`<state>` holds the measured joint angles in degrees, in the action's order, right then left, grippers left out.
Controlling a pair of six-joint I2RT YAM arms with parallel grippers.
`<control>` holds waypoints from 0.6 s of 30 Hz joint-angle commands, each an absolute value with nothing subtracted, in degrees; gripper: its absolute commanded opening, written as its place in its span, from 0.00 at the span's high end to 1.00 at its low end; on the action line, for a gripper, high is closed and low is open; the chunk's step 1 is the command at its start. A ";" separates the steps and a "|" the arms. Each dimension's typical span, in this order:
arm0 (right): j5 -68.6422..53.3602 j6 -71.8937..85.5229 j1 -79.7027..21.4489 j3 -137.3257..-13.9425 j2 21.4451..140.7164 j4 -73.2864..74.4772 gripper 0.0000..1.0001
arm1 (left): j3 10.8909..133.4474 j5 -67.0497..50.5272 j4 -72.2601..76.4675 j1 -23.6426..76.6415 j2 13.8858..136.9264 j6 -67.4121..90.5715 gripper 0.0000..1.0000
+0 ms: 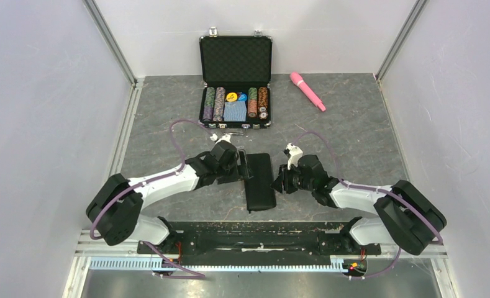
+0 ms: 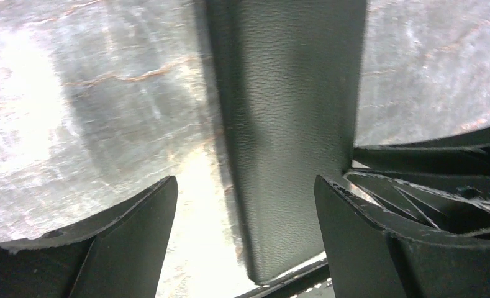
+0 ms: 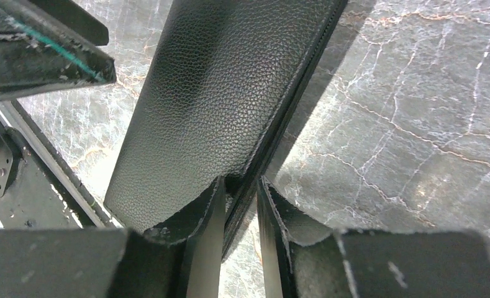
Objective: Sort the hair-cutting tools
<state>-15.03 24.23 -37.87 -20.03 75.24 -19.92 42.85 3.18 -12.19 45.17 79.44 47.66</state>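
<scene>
No hair-cutting tools show in any view. A black grained pouch lies flat in the middle of the table, long side running away from me. My left gripper hangs over the pouch's left edge with its jaws wide open. In the left wrist view that gripper has only the pouch and bare table between its fingers. My right gripper is at the pouch's right side. In the right wrist view it has narrow jaws partly open at the zipper edge of the pouch.
An open black case holding stacks of poker chips stands at the back centre. A pink wand lies to its right. White walls close in both sides, and the black mounting rail runs along the near edge.
</scene>
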 commanded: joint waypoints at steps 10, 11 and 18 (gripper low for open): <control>-17.31 22.80 -37.97 -20.99 78.84 -22.62 0.70 | 39.68 -10.54 -2.59 41.75 85.65 52.08 0.29; -17.19 22.84 -37.97 -21.13 78.93 -22.60 0.70 | 39.86 -11.69 -2.22 41.74 85.95 52.03 0.32; -16.91 21.91 -37.95 -23.31 80.50 -22.35 0.69 | 39.90 -13.21 -0.89 41.79 87.06 52.71 0.57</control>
